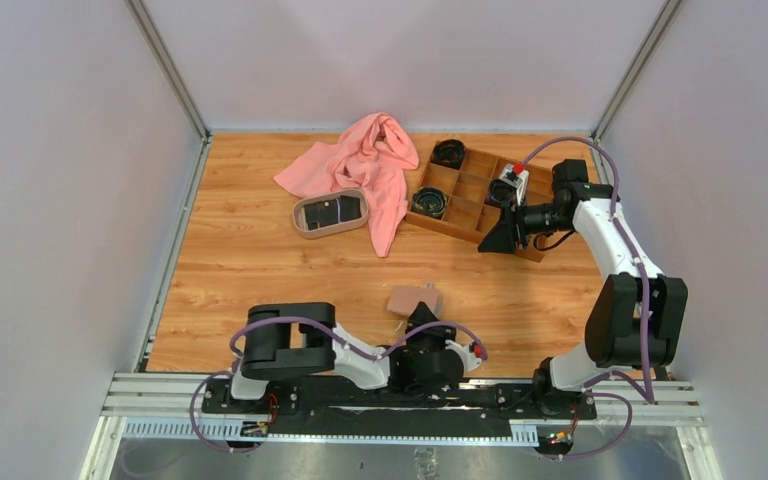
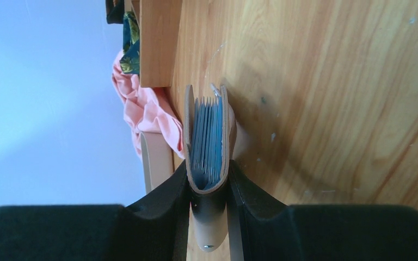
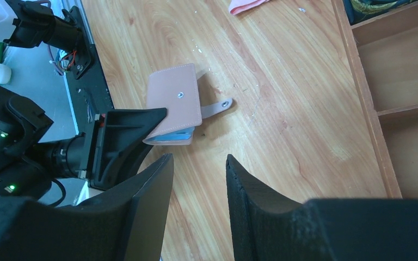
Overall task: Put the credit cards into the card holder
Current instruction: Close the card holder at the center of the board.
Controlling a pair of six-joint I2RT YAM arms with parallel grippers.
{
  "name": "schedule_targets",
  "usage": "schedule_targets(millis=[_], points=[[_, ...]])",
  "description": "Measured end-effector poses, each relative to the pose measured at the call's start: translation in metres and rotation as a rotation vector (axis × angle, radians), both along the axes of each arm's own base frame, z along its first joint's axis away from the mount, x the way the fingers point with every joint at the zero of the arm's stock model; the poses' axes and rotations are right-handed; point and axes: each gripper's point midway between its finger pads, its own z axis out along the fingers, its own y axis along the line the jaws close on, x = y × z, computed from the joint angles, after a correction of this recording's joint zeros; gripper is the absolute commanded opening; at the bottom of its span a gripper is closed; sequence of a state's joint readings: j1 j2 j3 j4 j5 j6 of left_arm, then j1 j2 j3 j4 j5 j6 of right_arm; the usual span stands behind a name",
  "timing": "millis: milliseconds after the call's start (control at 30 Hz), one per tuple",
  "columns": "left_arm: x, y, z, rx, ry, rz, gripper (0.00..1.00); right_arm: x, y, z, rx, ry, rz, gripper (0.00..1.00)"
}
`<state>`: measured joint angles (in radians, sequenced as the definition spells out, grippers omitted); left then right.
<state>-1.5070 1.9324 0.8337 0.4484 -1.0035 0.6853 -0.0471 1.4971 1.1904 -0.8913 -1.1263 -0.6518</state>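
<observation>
the left pincer (image 2: pixel 209 175) is clamped on the fold end of the card holder (image 2: pixel 207 136), one finger on each cover. the card holder lies at the near middle of the surface (image 1: pixel 240 270), covers slightly apart, blue-grey pockets showing, its snap strap (image 3: pixel 217 107) sticking out to the side. the right pincer (image 3: pixel 198 161) hangs above the surface beside the wooden box (image 1: pixel 470 200), jaws apart and holding nothing. the dark credit cards (image 1: pixel 330 211) lie in the oval tray (image 1: pixel 330 234), next to a pink cloth (image 1: pixel 370 160).
</observation>
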Motion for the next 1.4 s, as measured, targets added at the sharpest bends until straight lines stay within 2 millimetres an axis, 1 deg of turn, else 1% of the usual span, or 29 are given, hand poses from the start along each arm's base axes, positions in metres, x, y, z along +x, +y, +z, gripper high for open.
schedule_targets(millis=[67, 167, 267, 333, 500, 533, 667, 867, 933, 1067, 1233, 1333, 1400], points=[[-0.002, -0.002, -0.005, 0.022, -0.014, 0.001, 0.21, 0.000, 0.000, 0.000, 0.000, 0.000, 0.000, 0.44], [-0.007, -0.005, -0.011, 0.050, -0.027, -0.011, 0.44, 0.000, 0.000, -0.001, 0.000, 0.002, 0.000, 0.44], [-0.015, -0.008, -0.014, 0.077, -0.034, -0.040, 0.69, 0.000, 0.000, -0.002, 0.000, 0.007, 0.000, 0.44], [-0.021, -0.011, -0.014, 0.072, -0.033, -0.056, 0.79, 0.001, 0.000, -0.002, 0.000, 0.008, 0.000, 0.44], [-0.027, -0.013, -0.004, 0.050, -0.028, -0.067, 0.98, 0.001, 0.000, -0.002, 0.000, 0.008, 0.000, 0.45], [-0.028, -0.014, -0.003, 0.045, -0.015, -0.071, 1.00, 0.001, 0.000, -0.002, 0.000, 0.008, 0.000, 0.45], [-0.037, -0.019, -0.001, 0.029, 0.062, -0.095, 1.00, 0.001, 0.000, -0.002, 0.000, 0.008, 0.000, 0.45], [-0.062, -0.026, -0.002, -0.013, 0.265, -0.120, 1.00, 0.001, 0.000, -0.002, 0.000, 0.008, 0.000, 0.45], [-0.071, -0.024, 0.000, -0.043, 0.343, -0.123, 1.00, 0.001, 0.000, -0.002, -0.001, 0.007, 0.000, 0.45], [-0.084, -0.015, 0.017, -0.143, 0.453, -0.129, 1.00, 0.001, -0.001, -0.003, -0.005, 0.005, 0.000, 0.45], [-0.099, -0.004, 0.050, -0.315, 0.565, -0.173, 1.00, 0.001, -0.001, -0.004, -0.011, -0.004, 0.005, 0.45], [-0.104, 0.002, 0.067, -0.415, 0.611, -0.196, 1.00, 0.001, -0.001, -0.005, -0.013, -0.010, 0.009, 0.45], [-0.104, 0.008, 0.074, -0.478, 0.645, -0.203, 1.00, 0.001, -0.001, -0.005, -0.014, -0.015, 0.011, 0.45]])
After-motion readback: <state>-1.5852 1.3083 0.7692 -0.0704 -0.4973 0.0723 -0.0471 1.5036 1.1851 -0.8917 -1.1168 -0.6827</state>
